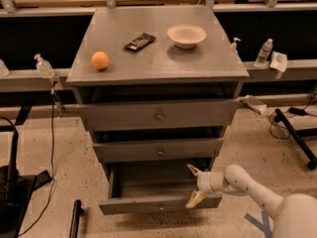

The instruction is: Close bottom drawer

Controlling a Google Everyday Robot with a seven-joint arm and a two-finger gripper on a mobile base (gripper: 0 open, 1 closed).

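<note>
Because the bottom drawer (148,205) stands pulled well out, its flat grey front comes nearest. My gripper (194,185) sits at the right end of that front, jaws spread apart and grasping nothing. I judge the drawer to be rigid, fairly heavy and sliding straight, so a flat push near the middle of the front should suit it, with no grasp needed. Above it are two more drawers (158,115). Farther back, higher up, lie an orange (100,60), a dark packet (139,41) and a bowl (186,35).

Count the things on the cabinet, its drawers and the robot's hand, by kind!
Drawers: 3 (top drawer, middle drawer, bottom drawer pulled out)
Orange: 1
Bowl: 1
Dark packet: 1
Gripper: 1, open, by the bottom drawer's right front
Total: 7
</note>
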